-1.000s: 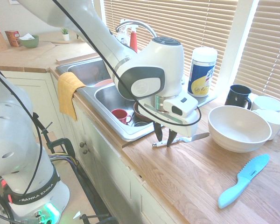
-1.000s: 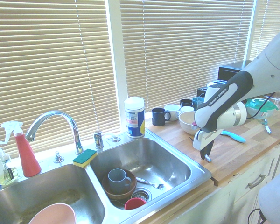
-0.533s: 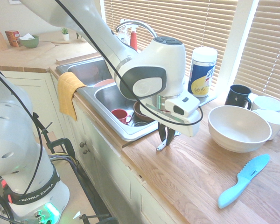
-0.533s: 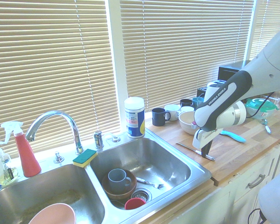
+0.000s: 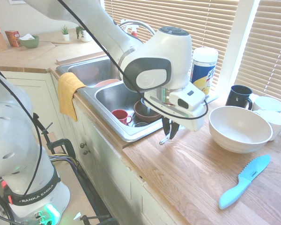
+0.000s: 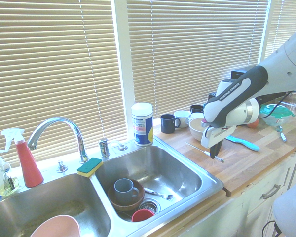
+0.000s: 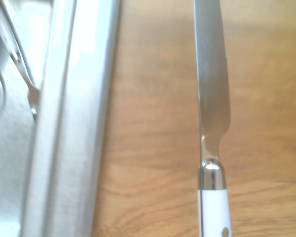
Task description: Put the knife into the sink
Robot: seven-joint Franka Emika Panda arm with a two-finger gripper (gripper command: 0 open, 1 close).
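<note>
The knife (image 6: 203,152), slim with a white handle and a silver blade, hangs level just above the wooden counter beside the sink's right basin. My gripper (image 5: 170,134) is shut on the knife's handle, and a short end of the handle (image 5: 164,140) pokes out below the fingers. The wrist view shows the knife blade (image 7: 212,84) running parallel to the sink rim (image 7: 71,128), with wood between them. The steel double sink (image 6: 208,176) lies to the knife's left in the second exterior view; its rim (image 5: 131,133) is close by in the first exterior view.
The right basin holds a brown bowl (image 6: 124,200) with a grey mug, a red cup (image 5: 120,116) and a fork (image 6: 158,193). A white bowl (image 5: 239,129), a turquoise knife (image 5: 244,181), a wipes canister (image 5: 202,71) and mugs (image 5: 238,96) stand on the counter. A yellow cloth (image 5: 68,91) drapes over the sink's front.
The gripper has shut on the knife's handle and lifted it off the counter. Arm and knife have risen and shifted a little toward the window.
</note>
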